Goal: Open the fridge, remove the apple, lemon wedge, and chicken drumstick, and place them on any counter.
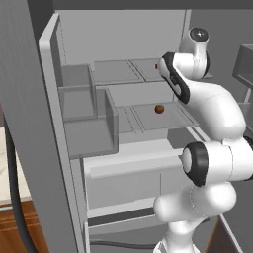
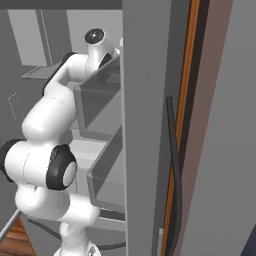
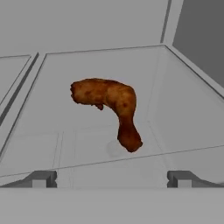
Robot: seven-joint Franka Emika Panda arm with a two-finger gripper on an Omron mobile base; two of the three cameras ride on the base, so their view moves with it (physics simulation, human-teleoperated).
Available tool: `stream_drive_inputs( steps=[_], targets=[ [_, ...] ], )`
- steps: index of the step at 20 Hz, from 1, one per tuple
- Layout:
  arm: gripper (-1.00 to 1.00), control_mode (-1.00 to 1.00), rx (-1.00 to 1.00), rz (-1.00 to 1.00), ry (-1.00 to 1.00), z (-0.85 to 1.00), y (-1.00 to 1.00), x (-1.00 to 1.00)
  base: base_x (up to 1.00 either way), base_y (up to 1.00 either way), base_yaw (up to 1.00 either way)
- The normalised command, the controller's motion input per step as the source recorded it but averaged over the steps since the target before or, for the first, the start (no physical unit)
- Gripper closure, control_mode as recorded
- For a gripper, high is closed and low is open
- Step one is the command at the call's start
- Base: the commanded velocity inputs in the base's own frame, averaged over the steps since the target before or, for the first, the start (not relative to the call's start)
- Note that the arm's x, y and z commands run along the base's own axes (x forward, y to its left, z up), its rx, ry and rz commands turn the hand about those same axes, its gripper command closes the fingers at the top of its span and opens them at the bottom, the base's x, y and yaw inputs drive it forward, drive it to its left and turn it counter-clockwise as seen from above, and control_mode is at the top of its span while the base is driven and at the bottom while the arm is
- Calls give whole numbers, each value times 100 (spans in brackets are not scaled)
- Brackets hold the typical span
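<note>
In the hand view the tool sits at the bottom of the frame, its two dark finger tips spread wide apart toward the lower left and lower right, with nothing between them; the jaws stand open. Just beyond them, in the middle of that frame, the chicken drumstick lies on a pale glass shelf, thick end toward the upper left and thin bone end pointing to the lower right. It is clear of both finger tips, not touched by either.

In the left base view the white arm climbs from the lower right and reaches into the open fridge, its wrist at the upper right of the frame. The fridge door stands swung out at the left, carrying two grey door bins one above the other. Past the arm, near the centre of the frame, the apple rests on a middle shelf, well apart from the arm. Higher up, beside the wrist, a small sliver of reddish brown shows on the upper shelf; it is too small to tell apart clearly.

At the far lower left edge a strip of the cream bench shows over brown wood.

In the right base view the arm rises at the left, next to the right door's bins.
</note>
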Motion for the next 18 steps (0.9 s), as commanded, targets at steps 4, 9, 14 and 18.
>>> stream_drive_inputs(
  steps=[4, 9, 14, 18],
  targets=[
    [-100, -100, 0, 4, 0, -7, 0, 39, 0, 0, 0],
    [-100, -100, 0, 3, 0, -2, -8, 32, 0, 0, 0],
    [-100, -100, 0, 2, 0, -8, -10, 34, 0, 0, 0],
    [-100, -100, 0, 2, 1, -19, -7, 33, 0, 0, 0]
  ],
)
